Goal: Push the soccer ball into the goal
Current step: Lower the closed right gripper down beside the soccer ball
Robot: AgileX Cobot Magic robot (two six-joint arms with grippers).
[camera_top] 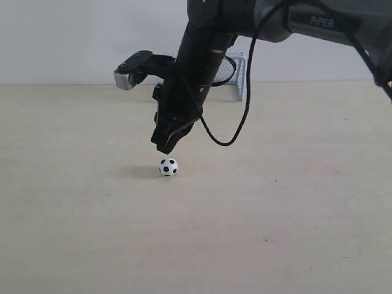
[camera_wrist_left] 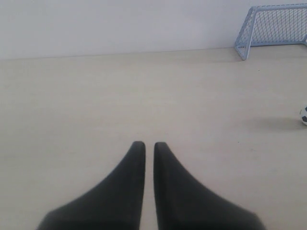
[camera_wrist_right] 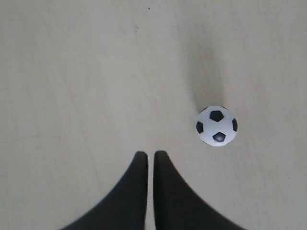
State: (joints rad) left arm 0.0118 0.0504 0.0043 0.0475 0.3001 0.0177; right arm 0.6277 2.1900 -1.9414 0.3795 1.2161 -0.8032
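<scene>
The soccer ball (camera_top: 168, 166) rests on the pale wooden table, small, white with black patches. My right gripper (camera_top: 164, 147) hangs just above and slightly behind it, apart from it, jaws shut on nothing. In the right wrist view the ball (camera_wrist_right: 217, 125) lies off to one side of the shut gripper (camera_wrist_right: 149, 154). The goal (camera_top: 237, 68) stands at the table's far edge by the wall, mostly hidden behind the right arm. The left wrist view shows my left gripper (camera_wrist_left: 149, 143) shut and empty, the goal (camera_wrist_left: 273, 28) far off and the ball (camera_wrist_left: 304, 115) at the frame's edge.
The light wooden table (camera_top: 294, 202) stretches wide on all sides of the ball. A white wall runs along its far edge. A black cable (camera_top: 236, 131) loops down from the right arm. The left arm does not show in the exterior view.
</scene>
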